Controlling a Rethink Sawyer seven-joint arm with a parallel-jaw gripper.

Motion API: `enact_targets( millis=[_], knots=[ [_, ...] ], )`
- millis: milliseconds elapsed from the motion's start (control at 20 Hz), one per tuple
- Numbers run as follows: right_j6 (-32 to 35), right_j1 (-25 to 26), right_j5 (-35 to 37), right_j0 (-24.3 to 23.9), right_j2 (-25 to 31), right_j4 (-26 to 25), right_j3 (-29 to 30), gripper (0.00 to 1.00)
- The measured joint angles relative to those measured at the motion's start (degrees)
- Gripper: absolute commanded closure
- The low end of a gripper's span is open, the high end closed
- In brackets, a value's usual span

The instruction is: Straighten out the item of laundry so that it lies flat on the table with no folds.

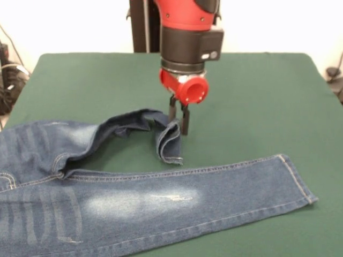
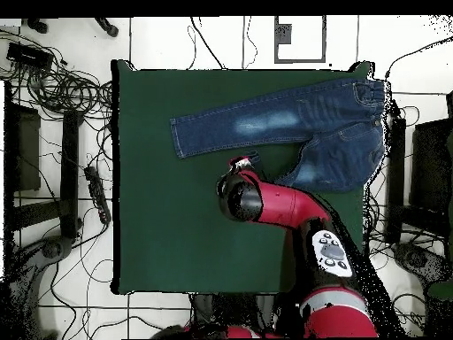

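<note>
The blue denim jeans [image 1: 161, 201] lie across the near part of the green table [image 1: 257, 96]. One leg is stretched flat toward the right, its hem at the right end. The other leg is doubled back and arches up off the table. Its cuff [image 1: 170, 140] is beside my gripper [image 1: 178, 126], whose two black fingers are open. In the overhead view the jeans [image 2: 283, 124] lie along the table's [image 2: 159, 177] top part. There the red arm covers the gripper, and only a scrap of the cuff [image 2: 248, 161] shows.
The waist end of the jeans runs off the left edge of the front view. In the overhead view, cables [image 2: 62, 88] and dark stands [image 2: 71, 168] crowd the tiled floor around the table. Bare green cloth spreads behind and beside the arm.
</note>
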Motion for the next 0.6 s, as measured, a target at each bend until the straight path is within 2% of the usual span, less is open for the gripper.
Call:
enact_targets(
  millis=[350,600],
  knots=[
    [0.0,-2.9,0.0,-0.4,0.4,2.9,4.6,0.00],
    [0.0,-4.5,0.3,-0.4,0.4,5.4,5.3,0.00]
  ],
)
